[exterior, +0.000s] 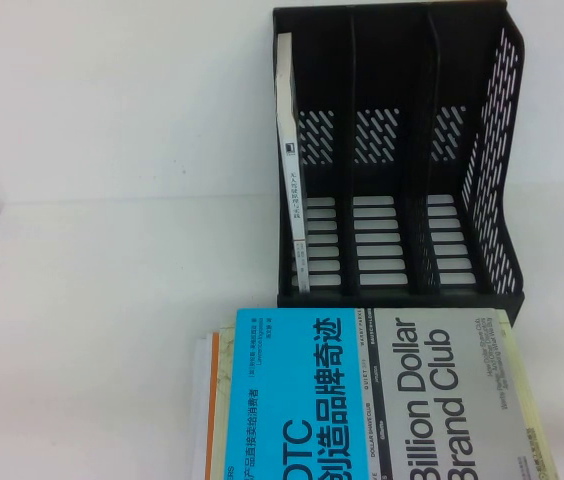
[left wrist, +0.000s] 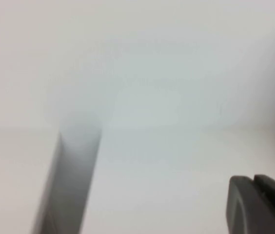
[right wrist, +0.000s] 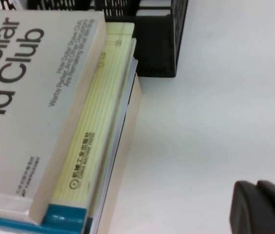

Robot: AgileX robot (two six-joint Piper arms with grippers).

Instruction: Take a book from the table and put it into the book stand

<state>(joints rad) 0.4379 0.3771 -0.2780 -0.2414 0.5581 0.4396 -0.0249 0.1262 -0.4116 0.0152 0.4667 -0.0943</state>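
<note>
The black three-slot book stand (exterior: 402, 160) stands at the back of the white table (exterior: 112, 200). A thin book with a white spine (exterior: 293, 170) stands upright in its leftmost slot, leaning against the left wall; its cover is hidden. Neither gripper shows in the high view. My left gripper (left wrist: 253, 183) hangs over bare table, its two dark fingers pressed together and empty. My right gripper (right wrist: 257, 186) is over bare table beside the book pile, fingers together and empty. The stand's corner shows in the right wrist view (right wrist: 152, 44).
A pile of several books lies at the table's front edge, just in front of the stand. The cyan-and-grey "Billion Dollar Brand Club" book (exterior: 382, 400) is on top, also in the right wrist view (right wrist: 25, 97), with a pale yellow book (right wrist: 98, 131) under it.
</note>
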